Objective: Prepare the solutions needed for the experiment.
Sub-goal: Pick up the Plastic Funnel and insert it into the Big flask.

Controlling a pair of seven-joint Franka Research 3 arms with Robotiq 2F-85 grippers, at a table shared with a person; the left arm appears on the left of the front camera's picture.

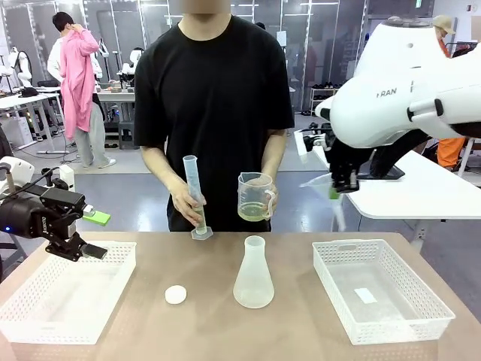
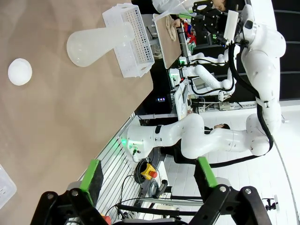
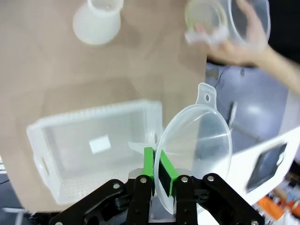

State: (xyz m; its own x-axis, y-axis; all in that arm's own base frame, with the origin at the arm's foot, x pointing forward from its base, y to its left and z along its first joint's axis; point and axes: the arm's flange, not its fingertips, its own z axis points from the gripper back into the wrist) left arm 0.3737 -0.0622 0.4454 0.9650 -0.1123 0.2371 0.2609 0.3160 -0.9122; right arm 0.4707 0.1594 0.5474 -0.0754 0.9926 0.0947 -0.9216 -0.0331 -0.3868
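The frosted translucent conical flask (image 1: pixel 253 274) stands upright mid-table (image 1: pixel 188 331), at about eight o'clock from the nearer right gripper (image 3: pixel 156 165), which is clamped on a clear plastic funnel (image 3: pixel 197 140); the left gripper (image 2: pixel 147 171) gapes wide and empty.

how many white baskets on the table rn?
2. The left basket sits at the robot's left end of the table; the right basket sits at its right end. Both are in plain view, and nothing suggests a hidden third.
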